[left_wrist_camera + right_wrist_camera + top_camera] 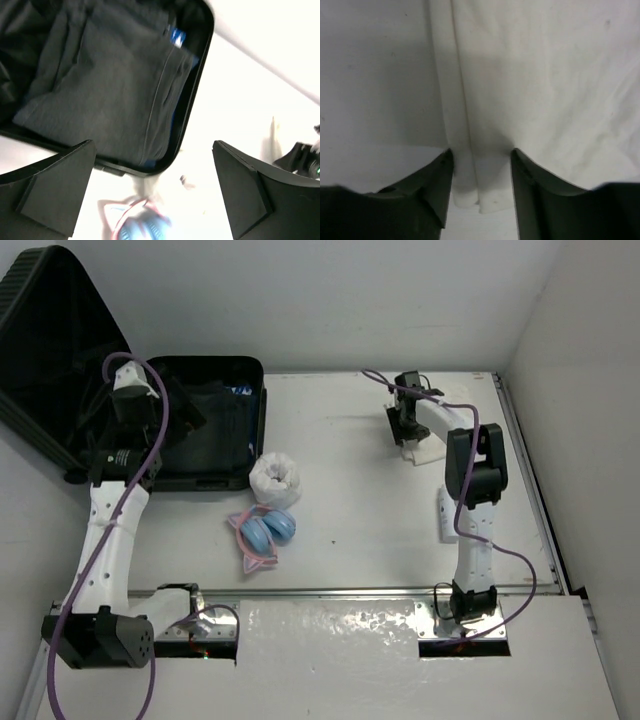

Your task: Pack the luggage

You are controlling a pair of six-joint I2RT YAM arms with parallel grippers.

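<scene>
The white desk [360,500] carries the large black ribbed hard-shell suitcase [55,350] at its far left. Its lid is propped open against the wall, the black lining shows, and a folded dark garment [100,85] already lies inside. The left fingers [60,180] hang wide and empty above it. At far right, the right fingers [430,195] stand narrow about a fold of flat white cloth [545,75]; I cannot tell if they pinch it. A shallow bite could slip. The cloth could also unfold in carrying and snag the suitcase rim.
</scene>
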